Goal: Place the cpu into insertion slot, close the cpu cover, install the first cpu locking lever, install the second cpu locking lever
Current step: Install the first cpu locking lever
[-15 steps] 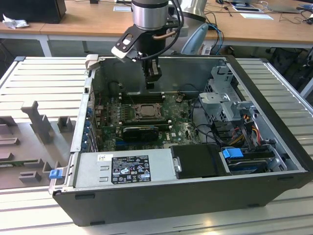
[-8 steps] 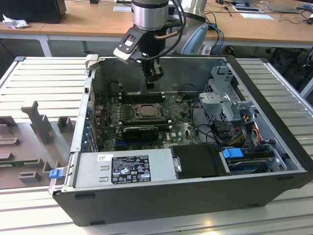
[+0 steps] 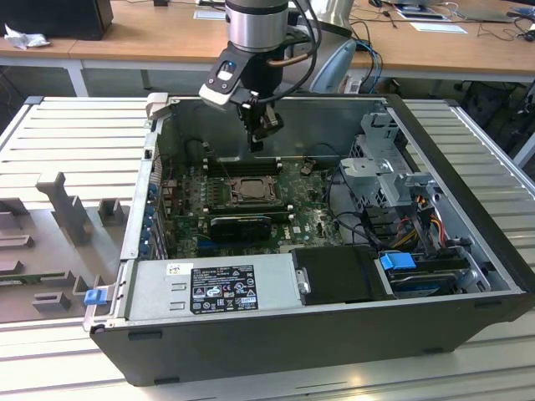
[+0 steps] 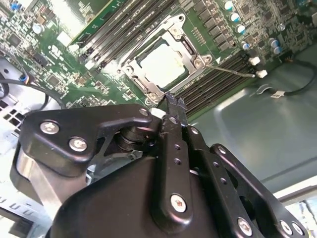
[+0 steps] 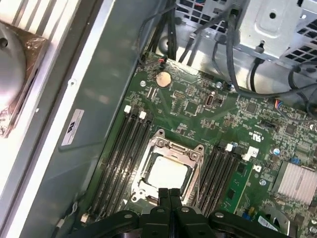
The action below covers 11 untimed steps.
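The cpu [image 5: 167,173] lies in the insertion slot [image 3: 248,190] on the green board, its pale square top [image 4: 163,64] showing through the opening of the cpu cover [image 5: 163,142]. The silvery cover [image 4: 185,34] lies flat over the slot. A thin metal locking lever [image 4: 233,69] sticks out from one corner of the socket across the memory slots. My gripper [image 3: 257,144] hangs above the socket's far side, clear of the board. Its black fingertips [image 5: 169,194] are pressed together, shut with nothing between them, as also seen at the gripper [image 4: 173,103] in the second wrist view.
The open computer case [image 3: 468,159] walls in the board. Black memory slots [image 5: 121,148] flank the socket on both sides. A long black card [image 3: 242,225] lies in front of the socket, a drive cage with cables [image 3: 384,175] stands on the exterior view's right, and a power supply [image 3: 209,288] sits along the near side.
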{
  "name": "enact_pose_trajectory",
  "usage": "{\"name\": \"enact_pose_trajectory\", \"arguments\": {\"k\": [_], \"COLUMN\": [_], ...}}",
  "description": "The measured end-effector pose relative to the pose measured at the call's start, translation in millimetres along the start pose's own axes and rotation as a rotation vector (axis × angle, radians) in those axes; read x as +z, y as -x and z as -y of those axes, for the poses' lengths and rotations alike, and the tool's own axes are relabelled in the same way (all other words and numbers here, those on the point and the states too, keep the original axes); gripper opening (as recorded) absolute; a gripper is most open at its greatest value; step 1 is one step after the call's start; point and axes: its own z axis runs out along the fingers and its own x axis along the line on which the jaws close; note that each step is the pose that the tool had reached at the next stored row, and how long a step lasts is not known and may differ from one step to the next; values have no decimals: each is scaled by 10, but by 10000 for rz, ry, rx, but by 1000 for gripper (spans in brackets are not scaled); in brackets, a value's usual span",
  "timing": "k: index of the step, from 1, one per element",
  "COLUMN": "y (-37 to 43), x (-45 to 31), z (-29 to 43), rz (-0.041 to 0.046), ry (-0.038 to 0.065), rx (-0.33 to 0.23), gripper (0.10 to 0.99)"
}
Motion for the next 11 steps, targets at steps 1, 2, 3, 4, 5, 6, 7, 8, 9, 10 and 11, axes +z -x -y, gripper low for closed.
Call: {"name": "enact_pose_trajectory", "arguments": {"k": [1, 2, 3, 4, 5, 6, 7, 8, 9, 10, 11], "y": [0, 0, 0, 1, 1, 1, 1, 1, 1, 1, 1], "x": [0, 0, 0, 0, 0, 0, 0, 0, 0, 0, 0], "z": [0, 0, 0, 1, 1, 1, 1, 1, 1, 1, 1], "rz": [-5, -11, -19, -30, -41, -52, -61, -71, -82, -98, -104], "ry": [-2, -3, -6, -9, -14, -19, -22, -25, -30, -35, -36], "rx": [-96, -206, -360, -584, -817, -1042, -1229, -1401, -1639, -1955, -2063], "gripper": [106, 106, 106, 106, 106, 106, 106, 106, 106, 106, 106]}}
